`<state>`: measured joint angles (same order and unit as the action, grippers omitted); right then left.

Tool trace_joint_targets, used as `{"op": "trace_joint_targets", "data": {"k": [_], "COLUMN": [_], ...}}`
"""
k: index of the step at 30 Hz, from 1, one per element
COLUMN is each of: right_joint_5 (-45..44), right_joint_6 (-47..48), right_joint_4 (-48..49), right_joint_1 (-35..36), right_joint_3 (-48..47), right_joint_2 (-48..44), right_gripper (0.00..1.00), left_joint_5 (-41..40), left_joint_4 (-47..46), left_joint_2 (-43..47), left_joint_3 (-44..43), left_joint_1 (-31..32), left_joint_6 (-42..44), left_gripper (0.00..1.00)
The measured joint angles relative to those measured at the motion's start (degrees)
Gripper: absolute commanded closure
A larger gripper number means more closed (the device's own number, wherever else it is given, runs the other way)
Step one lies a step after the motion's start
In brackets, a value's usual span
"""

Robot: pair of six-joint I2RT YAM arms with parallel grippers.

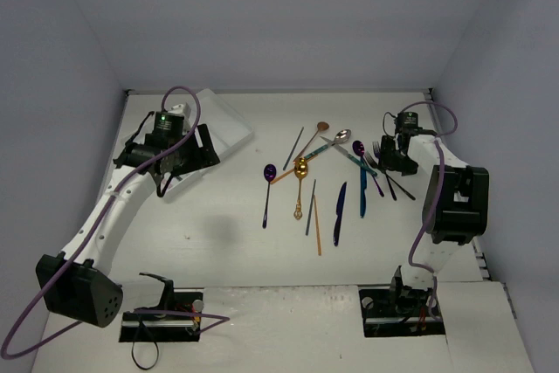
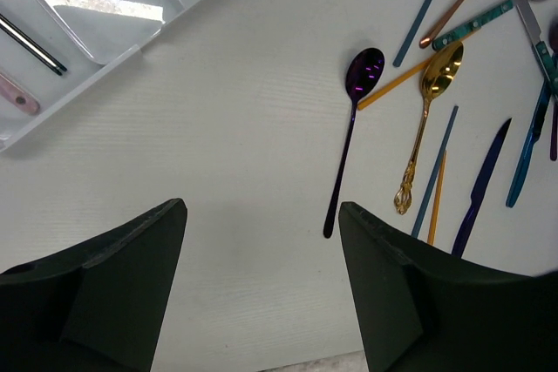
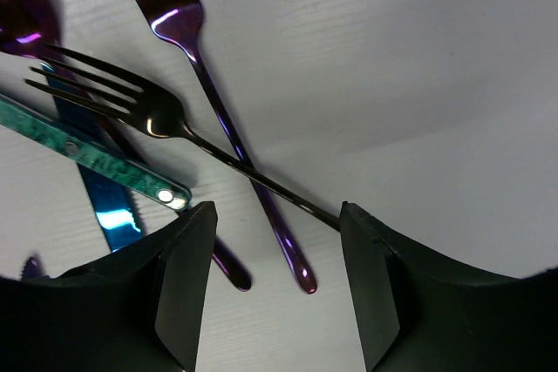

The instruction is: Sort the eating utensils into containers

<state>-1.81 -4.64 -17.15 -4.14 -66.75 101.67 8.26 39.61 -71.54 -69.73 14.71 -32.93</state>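
Several utensils lie loose mid-table: a purple spoon [image 1: 267, 194] [image 2: 353, 128], a gold spoon [image 1: 300, 183] [image 2: 427, 119], knives and chopsticks. The translucent white tray [image 1: 225, 124] [image 2: 96, 76] sits at the back left, with a dark chopstick [image 2: 30, 41] and a pink handle [image 2: 19, 95] in its compartments. My left gripper [image 1: 175, 168] [image 2: 261, 241] hangs open and empty beside the tray. My right gripper [image 1: 389, 159] [image 3: 275, 250] is low over the right end of the pile, open. The handle tip of a purple fork [image 3: 187, 41] lies between its fingers, and a dark fork [image 3: 131, 98] crosses over it toward the right finger.
A teal-handled knife [image 3: 96, 158] and a blue knife [image 1: 362, 194] [image 3: 109, 215] lie just left of the right gripper. Another purple handle end [image 3: 231, 272] rests by its left finger. White walls close in the table on three sides.
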Motion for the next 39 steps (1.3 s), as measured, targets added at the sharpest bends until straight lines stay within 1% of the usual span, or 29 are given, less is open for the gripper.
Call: {"op": "trace_joint_targets", "data": {"k": [7, 12, 17, 24, 34, 37, 39], "right_joint_5": [3.81, 3.81, 3.52, 2.85, 3.06, 3.37, 3.63], "right_joint_6": [9.02, 12.13, 13.41, 13.90, 13.92, 13.97, 14.04], "right_joint_4": [0.22, 0.35, 0.70, 1.09, 1.56, 2.12, 2.67], "right_joint_1": [-2.67, -3.42, -4.23, -4.57, -4.27, -2.71, -0.90], "right_joint_3": [-0.67, -0.80, -0.07, 3.55, 3.70, 3.64, 3.46], "right_joint_2": [1.36, 1.40, 1.57, 1.79, 1.82, 2.06, 2.29], "right_gripper": [0.48, 0.48, 0.49, 0.49, 0.49, 0.50, 0.54], "left_joint_5": [0.90, 0.91, 0.93, 0.93, 0.96, 1.19, 1.32], "left_joint_4": [-0.42, -0.94, -1.32, -1.80, -2.49, -2.64, -2.62], "left_joint_2": [2.56, 2.77, 2.75, 2.68, 2.59, 2.57, 2.55], "left_joint_3": [1.50, 2.07, 2.07, 2.07, 2.10, 2.36, 2.73], "left_joint_1": [1.61, 2.58, 2.96, 3.29, 3.33, 3.35, 3.36], "left_joint_6": [0.13, 0.42, 0.65, 0.85, 0.96, 0.98, 1.00], "left_gripper": [0.31, 0.31, 0.31, 0.31, 0.31, 0.31, 0.31]}}
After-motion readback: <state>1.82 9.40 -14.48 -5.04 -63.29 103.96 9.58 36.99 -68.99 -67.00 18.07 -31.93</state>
